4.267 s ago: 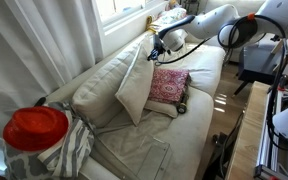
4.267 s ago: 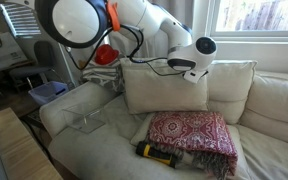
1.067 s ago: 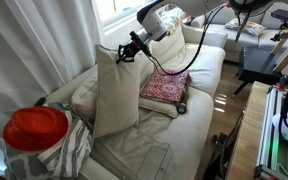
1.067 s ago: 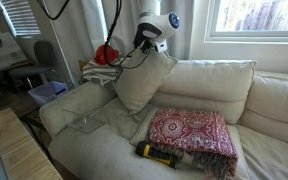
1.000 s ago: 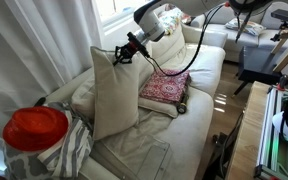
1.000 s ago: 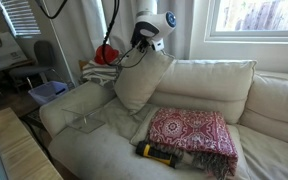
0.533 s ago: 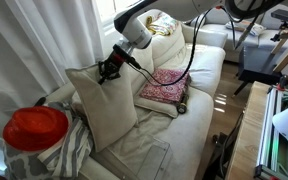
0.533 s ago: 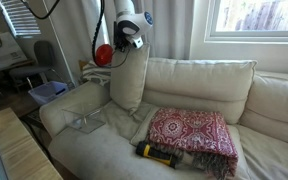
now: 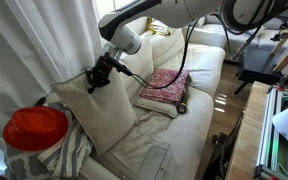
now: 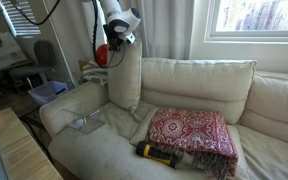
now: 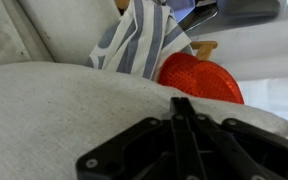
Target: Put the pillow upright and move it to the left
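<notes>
The pillow (image 9: 96,115), large, cream-white and puffy, stands upright on the sofa seat near the armrest end, leaning toward the armrest. In an exterior view the pillow (image 10: 124,82) shows as a tall narrow shape next to the sofa arm. My gripper (image 9: 93,82) sits at its top edge, shut, pinching the fabric. From the other side the gripper (image 10: 117,43) is right above the pillow's top. In the wrist view the black fingers (image 11: 181,104) press together on the cream pillow (image 11: 64,115).
A red-pink patterned throw (image 10: 189,133) lies flat on the seat, with a yellow-black tool (image 10: 156,153) at its front. A clear plastic box (image 10: 84,122) rests on the sofa seat. A red round object (image 9: 36,128) and striped cloth (image 9: 74,150) are beside the armrest.
My gripper has carried the pillow along the sofa toward the armrest end and higher. The pillow now stands upright, edge-on to the back.
</notes>
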`<state>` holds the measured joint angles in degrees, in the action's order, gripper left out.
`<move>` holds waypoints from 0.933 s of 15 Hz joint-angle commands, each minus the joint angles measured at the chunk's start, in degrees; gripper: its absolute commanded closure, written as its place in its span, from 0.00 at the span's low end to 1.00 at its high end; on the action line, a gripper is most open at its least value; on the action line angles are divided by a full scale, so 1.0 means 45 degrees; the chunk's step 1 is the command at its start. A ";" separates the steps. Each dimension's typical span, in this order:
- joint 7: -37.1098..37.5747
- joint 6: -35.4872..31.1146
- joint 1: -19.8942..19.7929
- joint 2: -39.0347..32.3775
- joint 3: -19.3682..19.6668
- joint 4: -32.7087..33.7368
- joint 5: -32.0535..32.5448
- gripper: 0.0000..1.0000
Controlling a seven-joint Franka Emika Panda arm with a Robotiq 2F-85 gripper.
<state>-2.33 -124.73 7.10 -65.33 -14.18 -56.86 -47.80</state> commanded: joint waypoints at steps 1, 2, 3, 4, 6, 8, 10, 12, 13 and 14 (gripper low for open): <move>-0.1210 -0.0641 0.0469 -0.1293 -0.0061 0.1615 0.0804 0.99; -0.1346 -0.1018 0.0545 -0.1554 -0.0171 0.1915 0.0794 0.99; -0.1659 -0.1157 0.0633 -0.1803 -0.0182 0.2225 0.1010 0.99; -0.1736 -0.1453 0.0736 -0.2014 -0.0240 0.2505 0.1121 0.83; -0.1846 -0.2448 0.0879 -0.2552 -0.0433 0.3091 0.1150 0.65; -0.1863 -0.3249 0.0968 -0.2953 -0.0611 0.3465 0.1261 0.50; -0.1728 -0.3419 0.1149 -0.2928 -0.0254 0.3451 0.0943 0.35; -0.0776 -0.2944 0.1128 -0.2323 0.0262 0.2819 0.1252 0.20; -0.0279 -0.2771 0.1092 -0.1916 0.0552 0.2363 0.1377 0.14; 0.0125 -0.2576 0.1004 -0.1605 0.0711 0.2050 0.1374 0.08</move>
<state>-7.66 -138.27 11.97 -75.60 -14.63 -44.49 -43.66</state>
